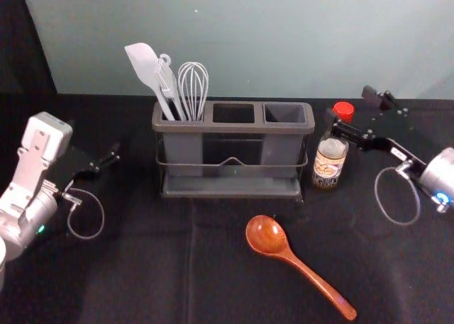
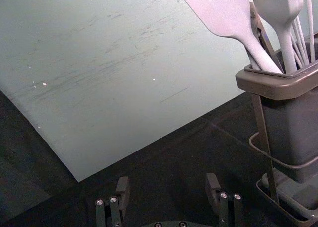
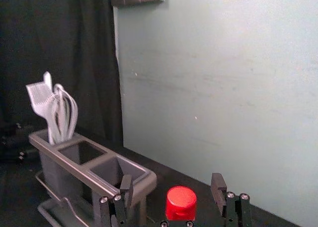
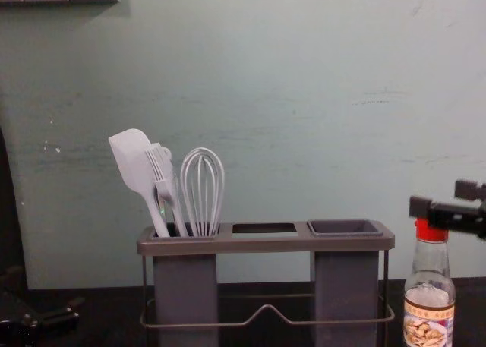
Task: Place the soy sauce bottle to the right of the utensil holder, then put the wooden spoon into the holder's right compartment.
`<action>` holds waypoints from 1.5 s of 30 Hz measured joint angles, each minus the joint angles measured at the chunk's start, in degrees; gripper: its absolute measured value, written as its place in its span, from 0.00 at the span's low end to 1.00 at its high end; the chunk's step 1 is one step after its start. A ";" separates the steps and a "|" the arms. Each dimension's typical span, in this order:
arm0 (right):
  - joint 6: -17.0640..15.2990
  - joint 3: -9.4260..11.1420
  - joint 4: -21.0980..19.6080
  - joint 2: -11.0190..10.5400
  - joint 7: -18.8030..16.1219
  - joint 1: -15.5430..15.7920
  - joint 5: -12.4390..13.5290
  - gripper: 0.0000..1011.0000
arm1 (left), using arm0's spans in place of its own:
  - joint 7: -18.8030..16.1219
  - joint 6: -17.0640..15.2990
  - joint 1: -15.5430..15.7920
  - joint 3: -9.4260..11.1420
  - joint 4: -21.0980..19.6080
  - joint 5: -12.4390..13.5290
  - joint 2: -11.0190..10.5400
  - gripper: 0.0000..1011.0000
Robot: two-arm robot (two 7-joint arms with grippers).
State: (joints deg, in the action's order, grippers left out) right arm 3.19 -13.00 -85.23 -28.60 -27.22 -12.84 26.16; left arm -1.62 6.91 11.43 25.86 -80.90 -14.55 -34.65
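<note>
Head view: right gripper, open, is at the bottle right of the holder; spoon lies in front; left gripper, open, is left.

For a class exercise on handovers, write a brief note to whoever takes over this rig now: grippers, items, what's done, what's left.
Left gripper: open, holding nothing, left of the utensil holder.
Right gripper: open, at the red cap of the soy sauce bottle.
Bottle: upright, right of the holder.
Wooden spoon: lying on the black cloth, in front of the holder.
Done: bottle appears placed.
Left: clear the right gripper, then put the spoon into the empty right compartment.
</note>
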 joint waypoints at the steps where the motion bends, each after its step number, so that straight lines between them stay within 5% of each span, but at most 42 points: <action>1: -0.19 0.48 -1.52 -0.52 0.03 0.78 0.39 0.99 | 0.00 0.00 0.00 0.00 0.00 0.00 0.00 0.99; 17: -9.47 2.05 -23.14 -11.67 -0.17 12.36 0.88 0.99 | 0.00 0.00 0.00 0.00 0.00 0.00 0.00 0.99; 23: -13.07 0.58 -26.73 -13.16 0.42 13.95 1.24 0.99 | 0.00 0.00 0.00 0.00 0.00 0.00 0.00 0.99; 26: -20.56 -2.59 -28.38 -13.76 1.42 12.54 1.31 0.99 | 0.00 0.00 0.00 0.00 0.00 0.00 0.00 0.99; 27: -20.56 -2.59 -28.38 -13.76 1.42 12.54 1.31 0.99 | 0.00 0.00 0.00 0.01 0.00 0.00 0.00 0.99; 34: -38.15 -12.03 -26.72 -13.46 0.95 3.66 1.18 0.99 | 0.00 0.00 0.00 0.00 0.00 0.00 0.00 0.99; 41: -46.31 -19.62 -23.04 -11.68 0.34 -3.75 -2.78 0.99 | 0.00 0.00 0.00 0.00 0.00 0.00 0.00 0.99; 45: -49.17 -22.20 -20.28 -10.14 0.06 -6.48 -4.73 0.99 | 0.00 0.00 0.00 0.00 0.00 0.00 0.00 0.99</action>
State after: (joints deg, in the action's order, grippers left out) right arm -45.98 -35.20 -105.51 -38.74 -27.16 -19.32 21.42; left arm -1.62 6.91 11.43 25.86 -80.90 -14.55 -34.65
